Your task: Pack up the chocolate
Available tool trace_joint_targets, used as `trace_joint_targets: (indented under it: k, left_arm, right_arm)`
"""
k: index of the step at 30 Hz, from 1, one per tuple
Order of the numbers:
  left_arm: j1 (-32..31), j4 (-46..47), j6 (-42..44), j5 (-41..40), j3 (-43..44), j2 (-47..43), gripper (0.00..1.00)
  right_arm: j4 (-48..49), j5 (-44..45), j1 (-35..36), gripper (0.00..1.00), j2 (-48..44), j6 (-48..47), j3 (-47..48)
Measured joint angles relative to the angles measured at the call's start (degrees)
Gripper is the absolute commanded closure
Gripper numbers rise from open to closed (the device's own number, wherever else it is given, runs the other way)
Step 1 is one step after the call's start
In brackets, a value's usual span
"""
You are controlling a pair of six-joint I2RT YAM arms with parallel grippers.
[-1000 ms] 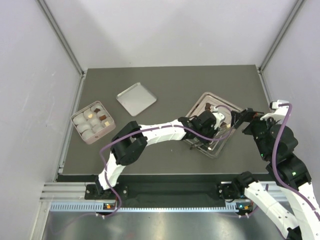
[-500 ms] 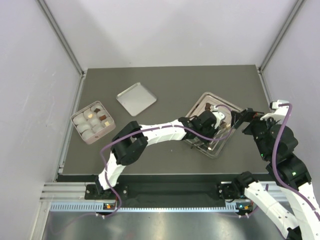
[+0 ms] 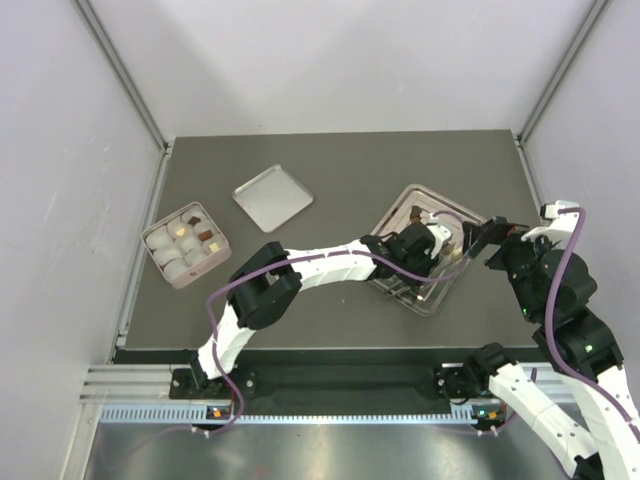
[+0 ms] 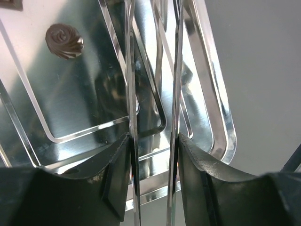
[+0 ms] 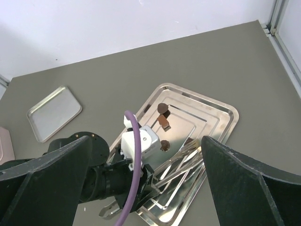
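Several chocolate pieces (image 5: 163, 121) lie in tray (image 5: 221, 114); left gripper (image 4: 154, 141) clamps tongs (image 4: 132, 94); right gripper (image 5: 146, 140) gapes.

Two metal trays are recorded, a larger tray (image 5: 225, 113) and a smaller tray (image 3: 273, 197). One pink box (image 3: 203, 263) of nine compartments is noted. About five chocolate pieces (image 5: 163, 121) are counted on the larger tray. One pair of tongs (image 4: 131, 94) is seen.
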Motion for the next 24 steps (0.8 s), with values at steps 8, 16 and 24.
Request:
trace_joint_targets:
  k: [8, 16, 24]
  left_arm:
    - [0.0, 0.44, 0.0, -0.04, 2.19, 1.38, 0.53]
    - [0.0, 0.61, 0.0, -0.09, 2.56, 2.82, 0.56]
    - [-0.02, 0.59, 0.0, -0.44, 2.58, 2.82, 0.6]
  right_arm:
    - [0.0, 0.13, 0.0, 0.0, -0.66, 0.0, 0.0]
    - [0.0, 0.26, 0.0, 0.0, -0.96, -0.35, 0.0]
    - [0.0, 0.26, 0.0, 0.0, -0.96, -0.35, 0.0]
